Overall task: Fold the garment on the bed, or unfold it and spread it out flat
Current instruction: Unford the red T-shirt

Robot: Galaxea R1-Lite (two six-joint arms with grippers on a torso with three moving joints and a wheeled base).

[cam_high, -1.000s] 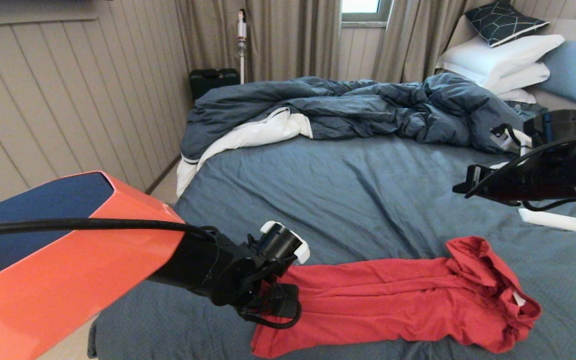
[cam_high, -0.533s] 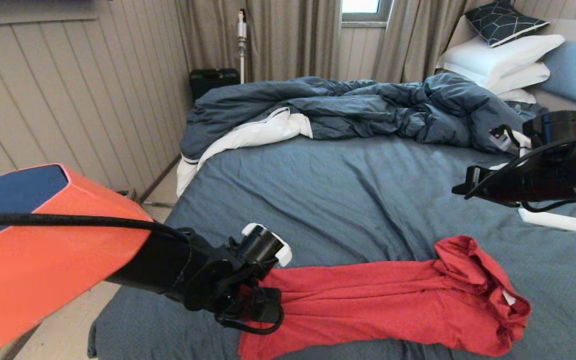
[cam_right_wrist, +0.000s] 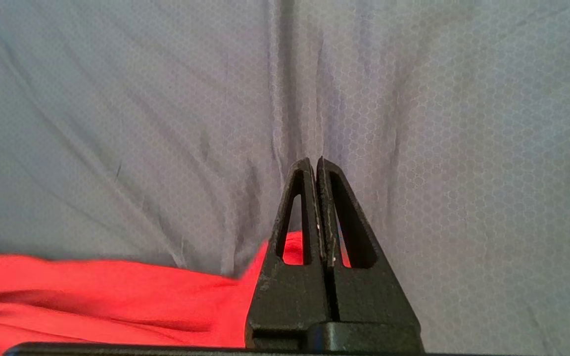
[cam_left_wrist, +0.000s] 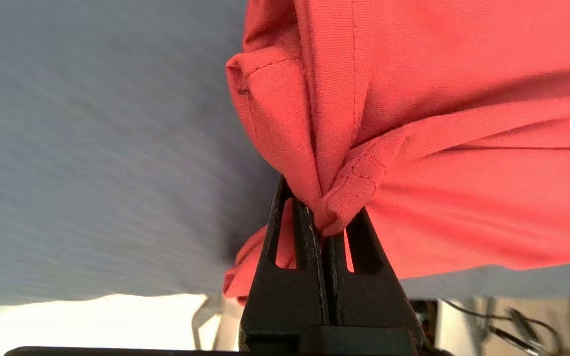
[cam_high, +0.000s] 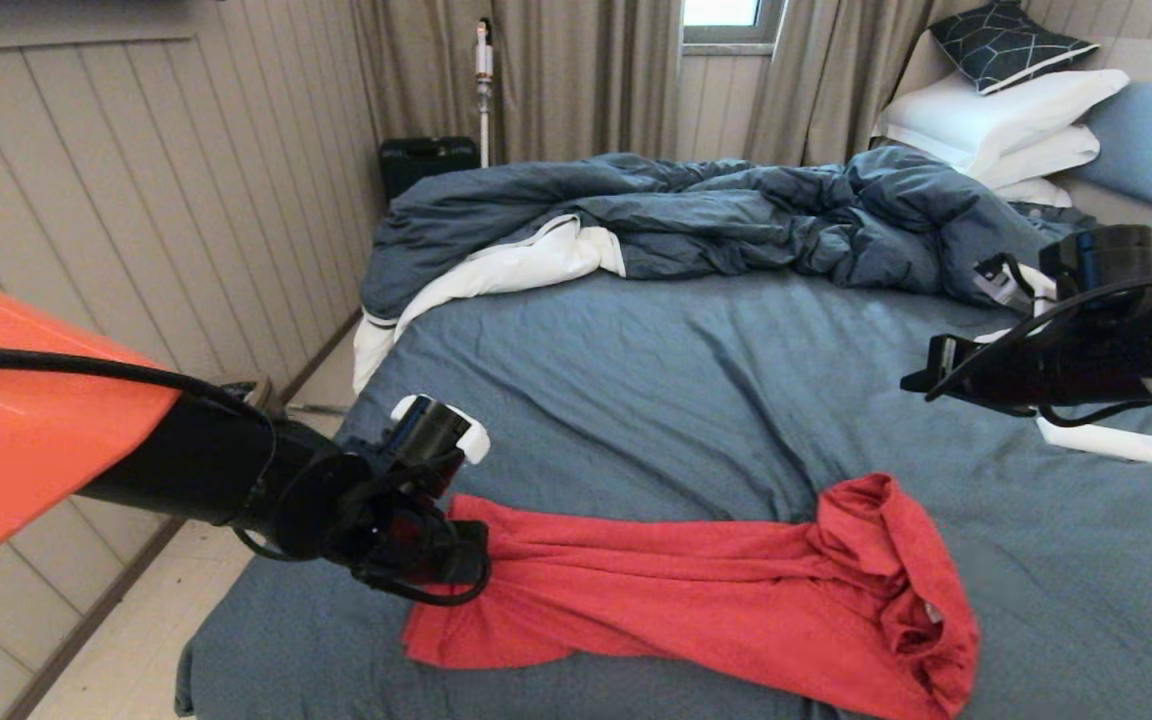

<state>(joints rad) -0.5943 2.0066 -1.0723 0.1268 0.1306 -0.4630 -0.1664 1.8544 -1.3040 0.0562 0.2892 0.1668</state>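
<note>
My left tool (cam_left_wrist: pixel 320 225) grips the garment (cam_high: pixel 696 590) hem, dragging toward ten o'clock; next, spread it flat. Right tool (cam_right_wrist: pixel 318 165) clenched, empty.

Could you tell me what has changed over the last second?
The left gripper, shut on the T-shirt's hem, swung toward the robot's left and dragged the shirt that way across the bed; the bunched collar end slid along. The right gripper stayed shut, hovering in place. Duvet and pillows unchanged.

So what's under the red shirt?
The blue sheet of the bed lies under the garment. Left gripper pinches its hem. Anything beneath the bunched cloth is hidden.
</note>
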